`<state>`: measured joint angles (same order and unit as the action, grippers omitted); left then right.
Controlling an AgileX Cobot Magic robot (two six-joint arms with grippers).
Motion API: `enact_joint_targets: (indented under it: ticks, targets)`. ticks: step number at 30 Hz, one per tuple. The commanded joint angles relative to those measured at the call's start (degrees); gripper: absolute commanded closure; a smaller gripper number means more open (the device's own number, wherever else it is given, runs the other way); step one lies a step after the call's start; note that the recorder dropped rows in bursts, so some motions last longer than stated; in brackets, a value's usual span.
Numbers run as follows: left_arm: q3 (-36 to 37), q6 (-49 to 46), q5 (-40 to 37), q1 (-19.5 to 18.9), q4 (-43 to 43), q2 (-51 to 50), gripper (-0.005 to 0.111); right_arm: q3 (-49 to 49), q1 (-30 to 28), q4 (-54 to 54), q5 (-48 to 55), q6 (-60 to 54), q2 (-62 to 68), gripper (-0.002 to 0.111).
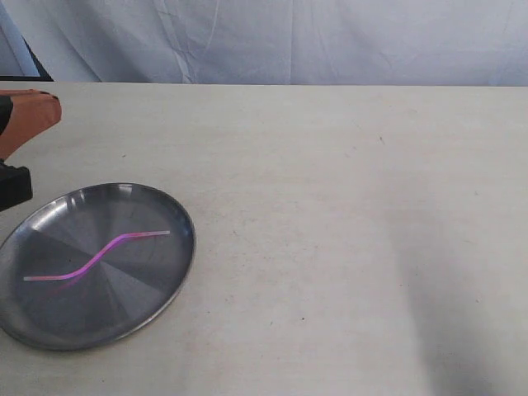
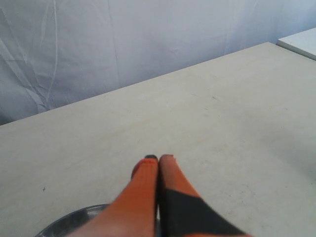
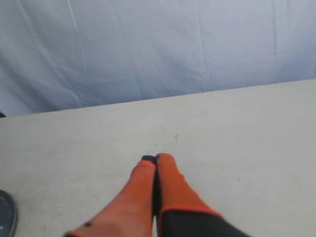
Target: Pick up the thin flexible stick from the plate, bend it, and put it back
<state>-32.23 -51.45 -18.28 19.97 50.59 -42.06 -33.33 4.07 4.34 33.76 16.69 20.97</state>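
The thin flexible stick [image 1: 97,258], pink-magenta with pale ends, lies wavy-bent across the round silver-grey plate [image 1: 169,280] at the front left of the table. Above and behind the plate, at the left edge of the exterior view, my left gripper [image 1: 54,109] hangs shut and empty, its orange fingers pressed together. In the left wrist view the left gripper [image 2: 159,158] is shut, with the plate's rim [image 2: 74,220] showing beside it. My right gripper [image 3: 155,158] is shut and empty over bare table; it is outside the exterior view. A sliver of the plate [image 3: 6,216] shows in the right wrist view.
The pale tabletop [image 1: 346,214] stretches to the right of the plate. A wrinkled white cloth backdrop [image 1: 289,37] hangs behind the table's far edge. A white slab [image 2: 303,40] lies at the table's far corner in the left wrist view.
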Motion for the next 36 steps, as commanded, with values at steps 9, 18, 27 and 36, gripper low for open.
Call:
enact_joint_targets:
  ticks: [9, 18, 27, 36]
  targets:
    - [0.08, 0.04, 0.52, 0.23, -0.12, 0.36, 0.107, 11.58, -0.75, 2.51, -9.71, -4.74, -7.41, 0.109]
    - [0.08, -0.06, 0.38, 0.23, -1.04, 0.36, 0.107, 22.25, -0.75, -1.25, -9.06, -14.18, -14.14, 0.109]
    - [0.08, -0.06, 0.38, 0.23, -1.04, 0.36, 0.107, 28.64, -0.75, -1.51, -11.49, -14.78, -17.88, 0.109]
    - [0.08, 0.04, 0.38, 0.23, -1.04, 0.36, 0.107, 33.33, -0.75, -1.51, -13.63, -14.78, -20.97, 0.109]
